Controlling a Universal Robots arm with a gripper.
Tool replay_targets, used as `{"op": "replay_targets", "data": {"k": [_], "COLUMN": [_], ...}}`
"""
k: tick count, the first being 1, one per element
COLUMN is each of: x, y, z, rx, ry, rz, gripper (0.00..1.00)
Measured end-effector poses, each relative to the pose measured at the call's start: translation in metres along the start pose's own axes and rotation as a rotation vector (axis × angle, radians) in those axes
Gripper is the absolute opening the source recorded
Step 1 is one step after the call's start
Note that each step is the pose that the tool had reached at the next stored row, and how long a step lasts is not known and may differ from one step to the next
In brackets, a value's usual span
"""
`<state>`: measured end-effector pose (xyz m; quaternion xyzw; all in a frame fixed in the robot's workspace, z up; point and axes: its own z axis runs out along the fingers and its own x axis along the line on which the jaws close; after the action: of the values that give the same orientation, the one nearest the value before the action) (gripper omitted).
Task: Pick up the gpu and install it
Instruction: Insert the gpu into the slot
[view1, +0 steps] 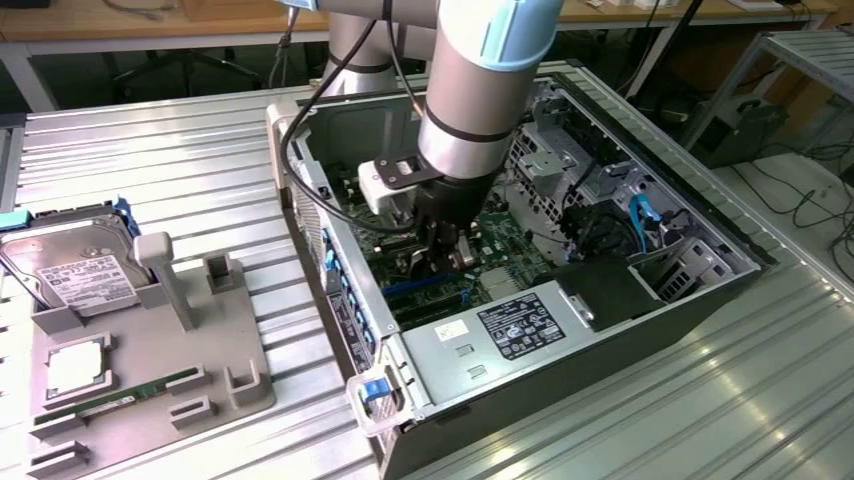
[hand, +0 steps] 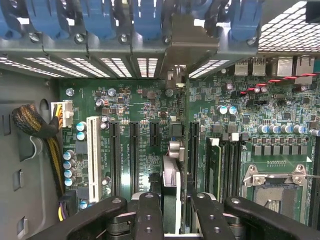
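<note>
Your gripper (hand: 170, 210) is squeezing the gpu (hand: 170, 185) edge-on, down inside the computer case (view1: 694, 290). You hold the card right above the green board's (hand: 140, 105) slots. It isn't pushed in.

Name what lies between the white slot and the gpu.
Wrist view: two long black expansion slots and a shorter one on the motherboard lie between the white slot and the gpu in the hand.

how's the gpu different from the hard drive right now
The gpu stands edge-on inside the computer case, gripped by the pincer above the motherboard; the hard drive rests in the grey holder outside. The gpu looks like a thin dark slab; the hard drive shows a broad silver labelled face.
</note>
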<state>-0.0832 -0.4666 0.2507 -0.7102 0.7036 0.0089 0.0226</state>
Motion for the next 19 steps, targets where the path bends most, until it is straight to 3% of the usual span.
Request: {"op": "replay_targets", "data": {"k": [19], "x": [-0.001], "y": [0.0], "z": [0.0005], "rx": [0.0], "ry": [-0.0004], "rz": [0.0], "gripper": [0.27]}}
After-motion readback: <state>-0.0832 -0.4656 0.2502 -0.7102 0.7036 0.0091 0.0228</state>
